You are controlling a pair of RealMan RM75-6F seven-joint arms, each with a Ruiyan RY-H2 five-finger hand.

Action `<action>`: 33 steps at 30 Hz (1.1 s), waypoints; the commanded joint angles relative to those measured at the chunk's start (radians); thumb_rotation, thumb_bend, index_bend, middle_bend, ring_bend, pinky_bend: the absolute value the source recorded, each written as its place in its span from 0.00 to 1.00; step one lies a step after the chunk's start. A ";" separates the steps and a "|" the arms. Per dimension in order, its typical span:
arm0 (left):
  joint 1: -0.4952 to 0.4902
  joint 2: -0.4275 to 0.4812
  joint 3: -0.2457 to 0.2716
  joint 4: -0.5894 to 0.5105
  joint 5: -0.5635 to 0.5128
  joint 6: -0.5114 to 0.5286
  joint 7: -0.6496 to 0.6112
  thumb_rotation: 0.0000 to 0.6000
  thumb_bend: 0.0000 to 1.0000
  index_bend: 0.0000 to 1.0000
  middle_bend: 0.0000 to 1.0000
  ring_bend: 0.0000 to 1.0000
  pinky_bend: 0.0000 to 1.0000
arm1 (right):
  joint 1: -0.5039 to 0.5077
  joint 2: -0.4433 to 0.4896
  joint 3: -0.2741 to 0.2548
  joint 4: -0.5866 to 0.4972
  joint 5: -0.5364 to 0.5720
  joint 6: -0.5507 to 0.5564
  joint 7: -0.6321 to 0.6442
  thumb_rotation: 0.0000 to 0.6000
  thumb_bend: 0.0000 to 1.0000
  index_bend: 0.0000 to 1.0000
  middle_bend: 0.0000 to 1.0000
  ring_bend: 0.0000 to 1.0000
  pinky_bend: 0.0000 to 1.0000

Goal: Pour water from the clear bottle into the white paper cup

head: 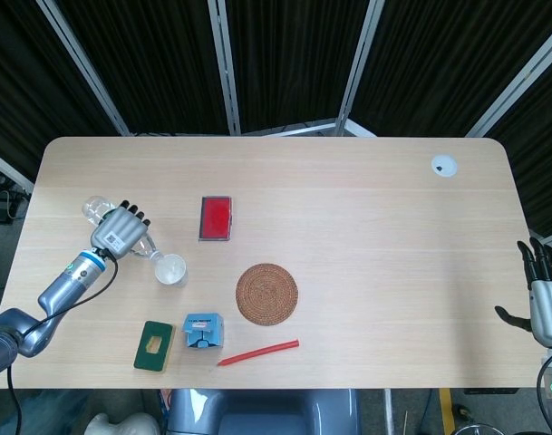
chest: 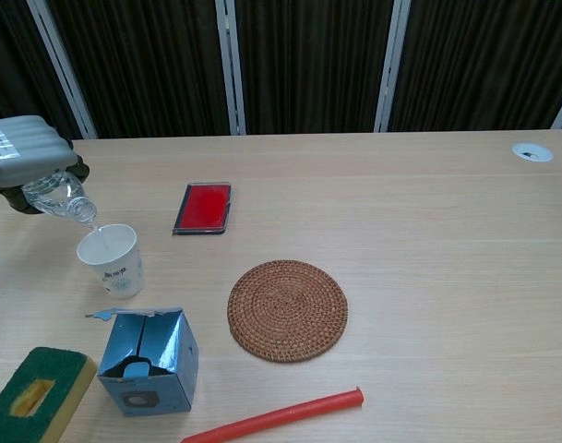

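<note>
The clear bottle is gripped tilted by the left robot hand, its mouth over the white paper cup; pouring seems underway. The right robot hand is spread, idle.

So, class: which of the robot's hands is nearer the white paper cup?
The left hand, holding the clear bottle tilted just above the white paper cup. The right hand is over the table's far right edge.

clear bottle mostly hidden under left hand, right hand cropped
</note>
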 commanded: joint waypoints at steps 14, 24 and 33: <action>0.003 -0.013 0.003 0.005 -0.001 -0.002 0.018 1.00 0.54 0.66 0.52 0.36 0.37 | -0.001 0.002 0.000 -0.002 0.001 0.000 0.002 1.00 0.00 0.00 0.00 0.00 0.00; 0.001 -0.014 0.001 0.005 -0.003 -0.002 0.018 1.00 0.54 0.66 0.52 0.36 0.37 | -0.001 0.003 0.000 -0.002 0.000 0.000 0.001 1.00 0.00 0.00 0.00 0.00 0.00; 0.003 -0.014 0.002 0.009 -0.001 0.003 0.024 1.00 0.54 0.66 0.52 0.36 0.37 | -0.001 0.003 0.000 -0.002 0.002 -0.001 0.002 1.00 0.00 0.00 0.00 0.00 0.00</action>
